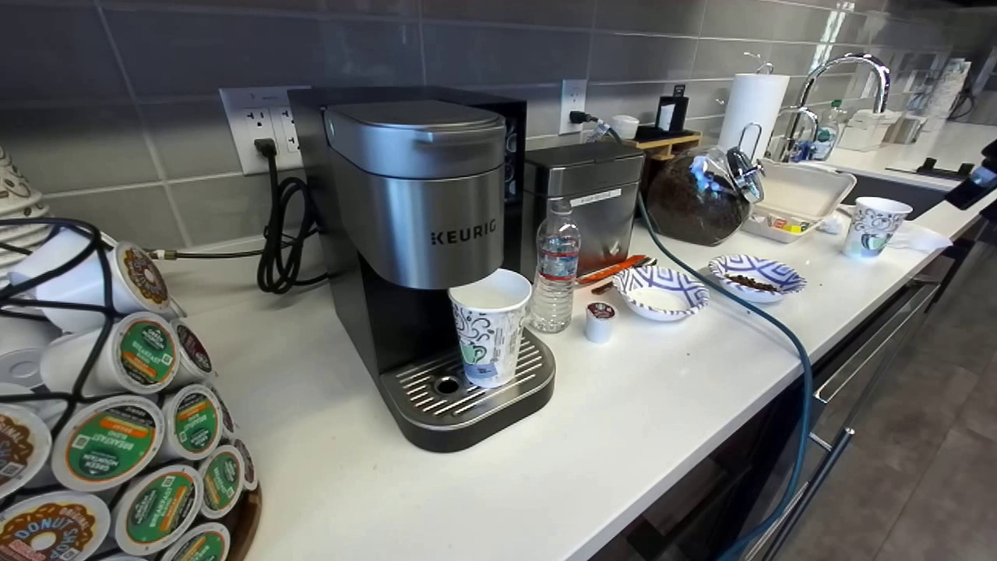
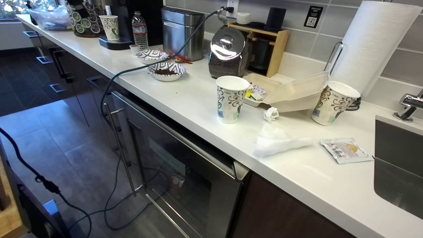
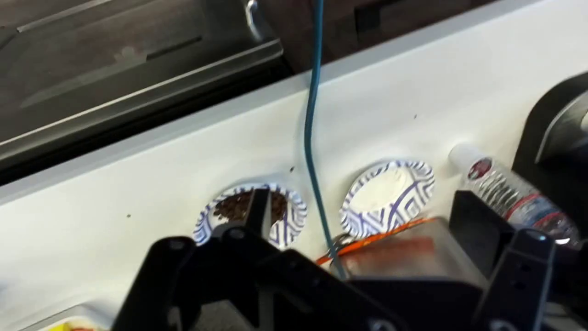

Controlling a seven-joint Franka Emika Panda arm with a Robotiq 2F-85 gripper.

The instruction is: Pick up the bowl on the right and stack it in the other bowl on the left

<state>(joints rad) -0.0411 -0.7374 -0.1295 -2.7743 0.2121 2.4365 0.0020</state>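
Holds the fingers (image 3: 475,230) spread wide in the wrist view, above the desk (image 3: 115,193). Hides part of a patterned bowl (image 3: 294,216) of dark brown bits (image 3: 232,205) behind one of them there, by line of sight only; shows that bowl resting on the desk, apart from the fingers, in both exterior views. Has a second bowl (image 3: 409,197) of the same pattern near it, toward the coffee maker (image 1: 420,202), with a blue-green cable (image 3: 313,151) passing between the two and over the desk's edge. Traces that cable back to a wall outlet (image 1: 572,95) in both exterior views. Adds a coffee pod (image 1: 600,323) just beside the second bowl, then an upright water bottle (image 1: 555,269). Carries a paper cup (image 1: 492,331) on the coffee maker's drip tray (image 1: 537,366), and shows a heap of more pods (image 1: 109,448) past it. Sets a steel canister (image 2: 183,33) and a round, dark-filled jar (image 2: 228,54) nearer the wall. Takes in, toward the sink (image 2: 400,145), an open takeout box (image 2: 297,96), two more paper cups (image 2: 230,105), a crumpled white sheet (image 2: 281,140), a foil packet (image 2: 347,150) and a paper towel roll (image 2: 373,46).
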